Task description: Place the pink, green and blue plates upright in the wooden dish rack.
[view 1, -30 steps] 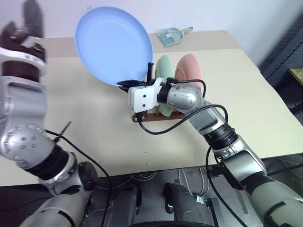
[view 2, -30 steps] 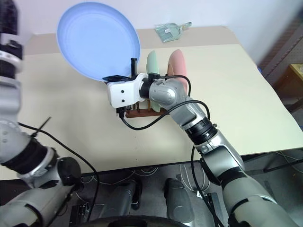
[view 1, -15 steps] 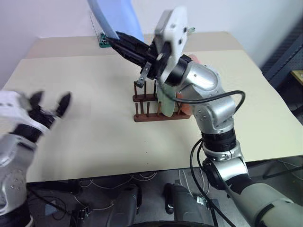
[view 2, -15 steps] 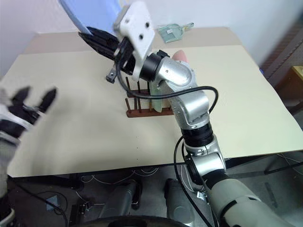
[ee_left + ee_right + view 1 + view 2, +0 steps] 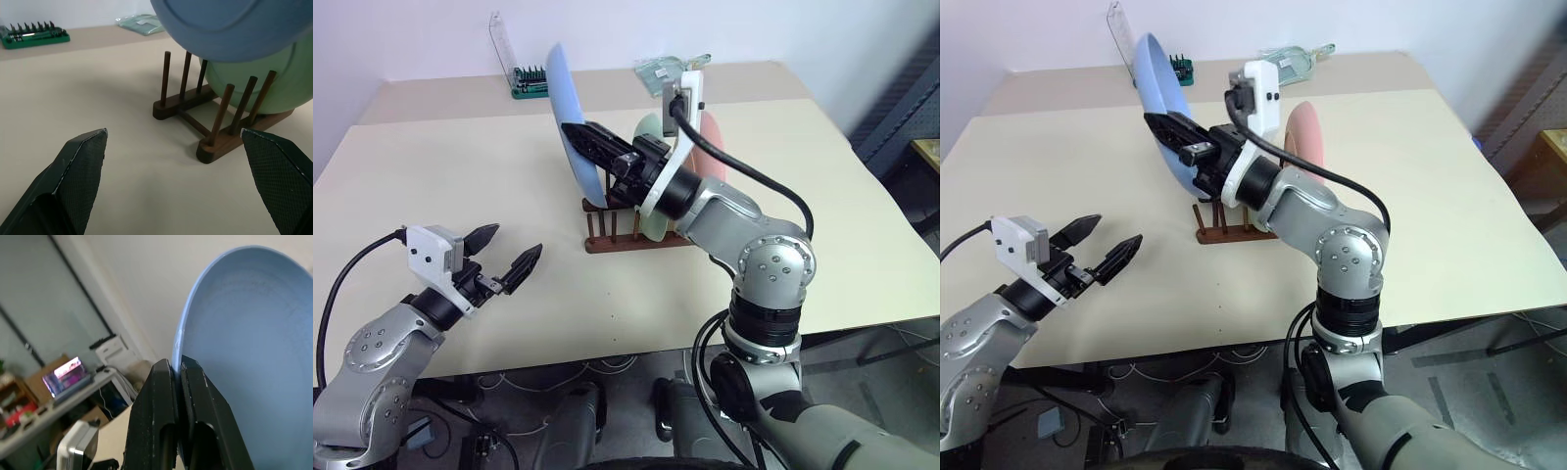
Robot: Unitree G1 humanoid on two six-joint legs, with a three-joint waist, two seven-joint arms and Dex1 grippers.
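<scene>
Swung from flat to edge-on, the blue plate (image 5: 570, 117), pinched by the right gripper (image 5: 592, 145), hangs at the wooden dish rack's (image 5: 636, 238) eleven o'clock, green plate (image 5: 651, 211) and pink plate (image 5: 713, 147) racked, left gripper (image 5: 506, 257) spread empty.

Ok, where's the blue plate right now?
In the head views the blue plate is on edge in the right gripper, just above the wooden dish rack's free left pegs, beside the green plate.

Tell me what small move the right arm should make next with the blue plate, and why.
Probably lower the blue plate edge-first into the free pegs at the rack's open end. The right gripper pinches its rim, holding it about upright above those pegs, and the green plate and pink plate already stand in the slots behind.
</scene>
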